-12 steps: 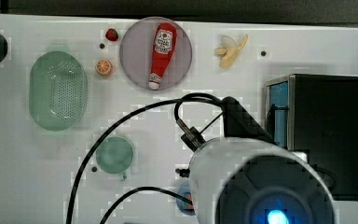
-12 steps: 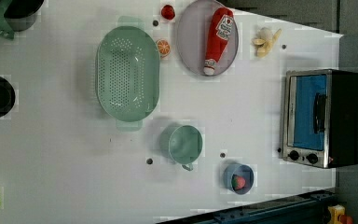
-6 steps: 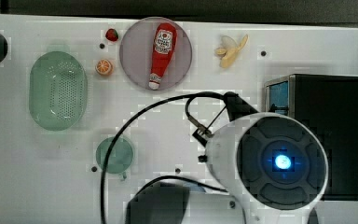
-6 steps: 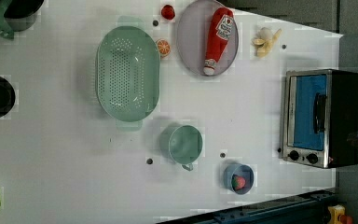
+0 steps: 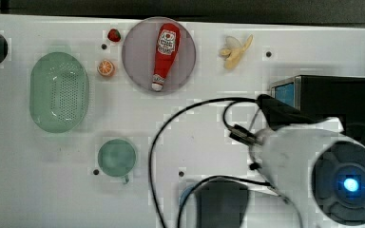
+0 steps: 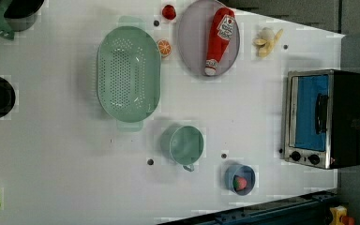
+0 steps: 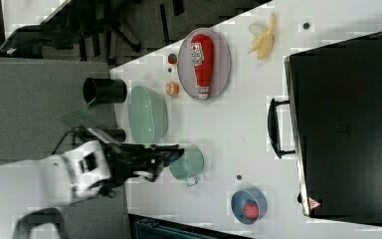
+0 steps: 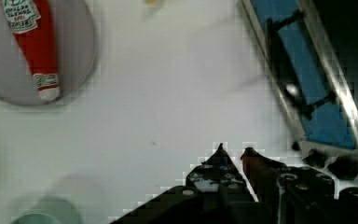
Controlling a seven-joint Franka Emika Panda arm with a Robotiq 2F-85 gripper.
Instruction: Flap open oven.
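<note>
Reading the wrist view, the fingers (image 8: 233,154) stand nearly closed with only a sliver of white counter between their tips, holding nothing, and they hang above bare counter (image 5: 204,71) with the oven (image 8: 307,88) off to one side, apart from them and not touched. The oven's blue glass door is shut, and its black bar handle (image 8: 286,65) runs lengthwise along the door face, parallel to the silver frame; that long axis is what the coming move turns on, since I judge the fingers must travel across to the door and hook or press the bar along its length before the door can be flapped down. Going left to right across the left view, black pots and a green fruit come first, then a green colander, a green cup (image 6: 185,145), a grey plate carrying a ketchup bottle (image 6: 219,40), a small blue bowl (image 6: 239,179), a peeled banana (image 6: 267,41), and last the oven (image 6: 326,119) at the left view's right edge, door facing the rest of the counter. In the top view the arm's white body looms over the oven's near end. The surface is plain white; dark floor borders it.
</note>
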